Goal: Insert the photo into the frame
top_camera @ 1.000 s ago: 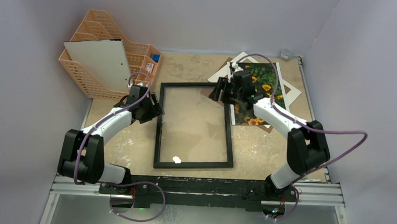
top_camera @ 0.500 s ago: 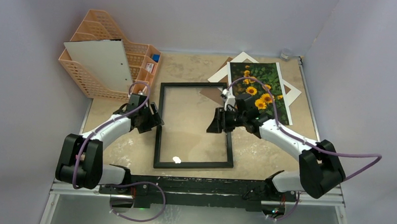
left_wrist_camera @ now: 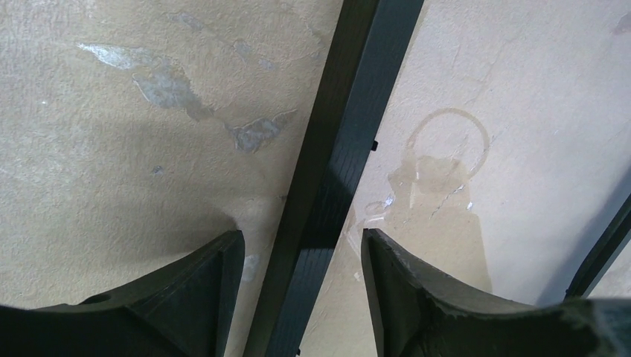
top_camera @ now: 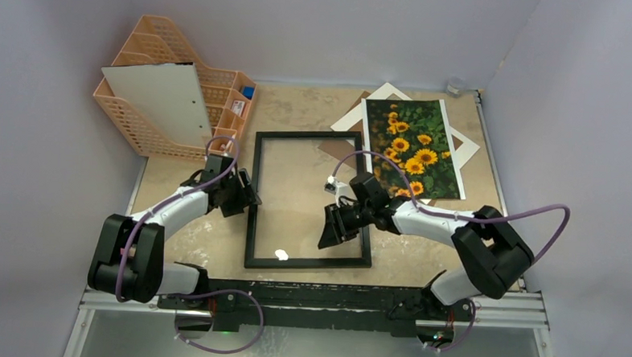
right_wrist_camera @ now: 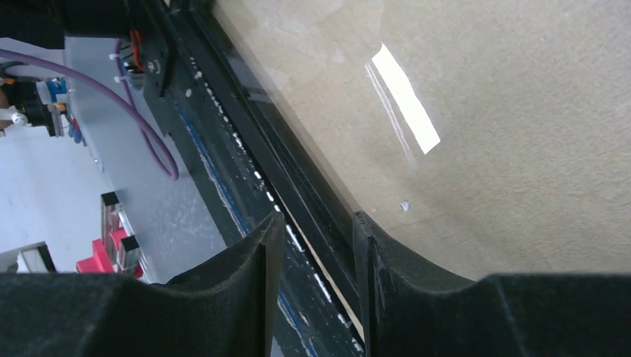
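Observation:
The frame (top_camera: 309, 263), a thin black border round clear glass, lies flat mid-table. The photo (top_camera: 411, 146) of yellow sunflowers lies to its right, partly on a white mat board, with no gripper on it. My left gripper (top_camera: 244, 195) is at the frame's left border. In the left wrist view its open jaws (left_wrist_camera: 301, 249) straddle the black bar (left_wrist_camera: 350, 111) with gaps on both sides. My right gripper (top_camera: 328, 234) hovers over the glass near the frame's lower right. In the right wrist view it (right_wrist_camera: 316, 227) is open and holds nothing, with the frame's near border (right_wrist_camera: 305, 178) seen between its fingertips.
An orange basket organiser (top_camera: 138, 126) holding a pale board (top_camera: 159, 99) stands at the back left. The white mat board (top_camera: 469, 142) and a brown backing board (top_camera: 330, 145) lie behind and right of the frame. A small white light reflection shows on the glass.
My right gripper has left the photo and swung toward me over the frame's glass, its jaws narrowing. My left gripper slid slightly nearer along the left border.

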`<control>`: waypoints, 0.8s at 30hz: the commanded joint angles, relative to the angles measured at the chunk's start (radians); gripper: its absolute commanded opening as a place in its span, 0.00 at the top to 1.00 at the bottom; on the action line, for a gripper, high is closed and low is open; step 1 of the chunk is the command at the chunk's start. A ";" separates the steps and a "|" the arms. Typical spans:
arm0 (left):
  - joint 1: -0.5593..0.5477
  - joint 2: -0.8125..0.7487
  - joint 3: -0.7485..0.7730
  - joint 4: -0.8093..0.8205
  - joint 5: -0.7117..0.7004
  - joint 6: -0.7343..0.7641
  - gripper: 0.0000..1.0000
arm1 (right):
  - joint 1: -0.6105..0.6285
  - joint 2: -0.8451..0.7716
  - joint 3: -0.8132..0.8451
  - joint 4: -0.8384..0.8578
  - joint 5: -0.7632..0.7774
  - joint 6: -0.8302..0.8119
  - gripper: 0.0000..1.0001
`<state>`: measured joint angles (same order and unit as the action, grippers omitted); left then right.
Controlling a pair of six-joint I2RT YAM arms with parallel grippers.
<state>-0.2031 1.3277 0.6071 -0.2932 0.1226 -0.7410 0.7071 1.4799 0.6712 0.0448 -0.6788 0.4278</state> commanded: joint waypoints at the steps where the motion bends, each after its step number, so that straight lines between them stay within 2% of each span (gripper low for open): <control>1: 0.005 -0.002 -0.013 0.023 0.013 -0.009 0.39 | 0.015 0.023 -0.013 0.015 0.025 -0.001 0.59; 9: 0.005 0.000 -0.009 0.027 0.007 -0.005 0.39 | 0.016 0.026 -0.006 -0.039 0.155 -0.008 0.60; 15: 0.005 0.007 -0.002 0.029 0.006 0.001 0.40 | 0.015 0.021 -0.010 -0.031 0.172 -0.007 0.60; 21: 0.005 -0.001 0.015 0.011 0.003 0.016 0.40 | 0.016 -0.076 0.032 -0.031 0.131 0.038 0.60; 24: 0.005 -0.012 0.023 -0.003 -0.008 0.024 0.39 | 0.014 -0.135 0.072 -0.038 0.225 0.096 0.57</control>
<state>-0.2031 1.3285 0.6071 -0.2935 0.1246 -0.7391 0.7200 1.4345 0.6678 0.0132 -0.5385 0.4553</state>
